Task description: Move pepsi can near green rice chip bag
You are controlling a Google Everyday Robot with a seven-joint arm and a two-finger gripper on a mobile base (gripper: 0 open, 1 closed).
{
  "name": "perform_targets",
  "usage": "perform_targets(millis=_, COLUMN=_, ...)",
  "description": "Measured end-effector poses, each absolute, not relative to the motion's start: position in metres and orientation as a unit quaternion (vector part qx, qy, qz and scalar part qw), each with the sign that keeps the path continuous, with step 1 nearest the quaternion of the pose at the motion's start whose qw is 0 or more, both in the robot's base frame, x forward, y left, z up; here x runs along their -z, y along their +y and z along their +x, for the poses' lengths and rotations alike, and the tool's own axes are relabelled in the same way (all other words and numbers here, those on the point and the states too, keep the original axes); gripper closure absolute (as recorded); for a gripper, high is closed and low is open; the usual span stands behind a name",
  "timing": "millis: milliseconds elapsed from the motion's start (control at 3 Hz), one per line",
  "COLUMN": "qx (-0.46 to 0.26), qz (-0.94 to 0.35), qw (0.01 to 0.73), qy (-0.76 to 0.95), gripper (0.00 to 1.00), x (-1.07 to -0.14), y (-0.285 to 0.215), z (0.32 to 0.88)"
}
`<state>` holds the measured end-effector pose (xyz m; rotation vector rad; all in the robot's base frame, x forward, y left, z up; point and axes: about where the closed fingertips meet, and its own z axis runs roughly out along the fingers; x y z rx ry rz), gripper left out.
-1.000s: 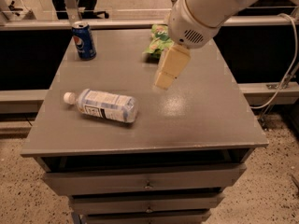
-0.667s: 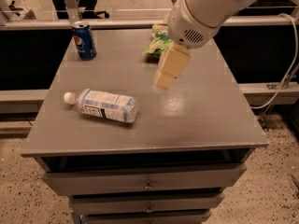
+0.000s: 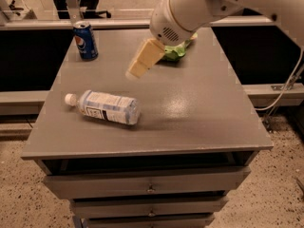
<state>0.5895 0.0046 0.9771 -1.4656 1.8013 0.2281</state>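
Jaws: we cannot tell whether they stand open or closed; they show as one pale cream, blocky wedge.
Gripper: it hangs above the back middle of the counter, slanting down and to the left, its tip over bare surface.
Arm: we see a smooth white rounded housing with a small speaker-like grille, reaching in from the upper right.
Green rice chip bag: crinkled bright-green foil at the back of the counter, right of centre. The wrist housing covers most of it, and only its lower edge shows, just beside the base of the gripper.
Pepsi can: a dark-blue metal cylinder with a round red-white-blue logo and a silver top. It stands upright at the back left corner, well apart from the bag and from the gripper.
Bottle: clear plastic with a white cap and a pale label. It lies on its side at the front left, cap pointing left, nearer to us than the can.
Counter: a matte grey flat top with a dull sheen and square edges, over grey drawers.
Open room: we see plain grey surface between the can and the bag, and across the right half and front right.
Surroundings: a white cable hangs at the right, above a speckled floor.
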Motion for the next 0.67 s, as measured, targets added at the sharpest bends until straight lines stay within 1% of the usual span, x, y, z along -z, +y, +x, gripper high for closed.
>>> perform_targets(millis=333, qx=-0.136, qz=-0.548, qw=0.449, qy=0.692, gripper=0.0, x=-0.978, y=0.051, z=0.64)
perform_targets(millis=667, qx=-0.165, qz=-0.528, qw=0.484, qy=0.678, gripper=0.0, x=-0.971, y=0.097, z=0.681)
